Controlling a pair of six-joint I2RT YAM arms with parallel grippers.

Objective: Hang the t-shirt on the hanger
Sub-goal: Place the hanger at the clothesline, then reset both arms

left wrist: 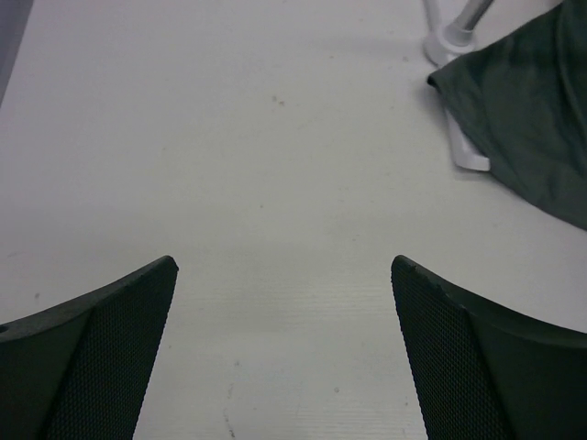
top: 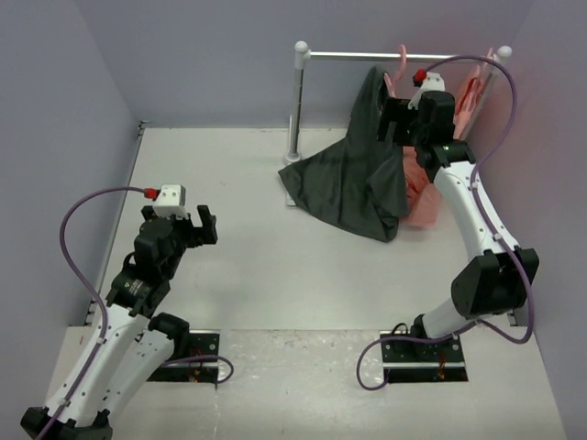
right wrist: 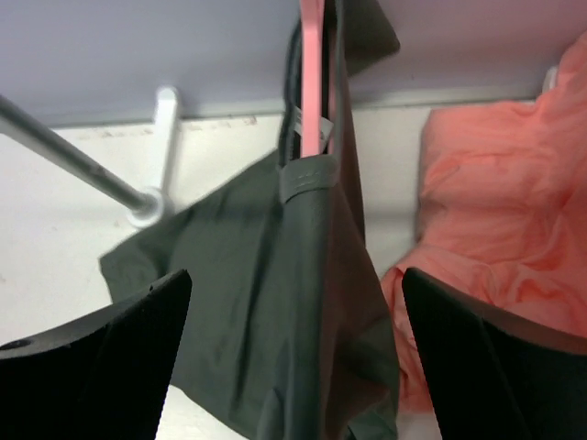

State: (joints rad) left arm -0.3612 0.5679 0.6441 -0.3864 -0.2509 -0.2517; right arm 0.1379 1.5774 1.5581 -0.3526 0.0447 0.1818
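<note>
The dark grey t-shirt [top: 362,170] hangs on the pink hanger [top: 400,62], whose hook sits at the metal rail [top: 358,56]. The shirt's lower hem rests on the table. In the right wrist view the hanger [right wrist: 313,82] runs down into the collar of the t-shirt [right wrist: 303,312]. My right gripper [top: 393,119] is open just right of the shirt's top, its wide-apart jaws [right wrist: 295,275] on either side of the hanging cloth without pinching it. My left gripper [top: 200,225] is open over bare table at the left [left wrist: 282,264], far from the t-shirt [left wrist: 537,119].
A salmon-pink garment [top: 424,197] hangs on another pink hanger [top: 473,90] at the rail's right end, close beside the shirt [right wrist: 495,229]. The rack's upright post [top: 297,105] and foot [left wrist: 449,41] stand at the back. Walls close in on three sides.
</note>
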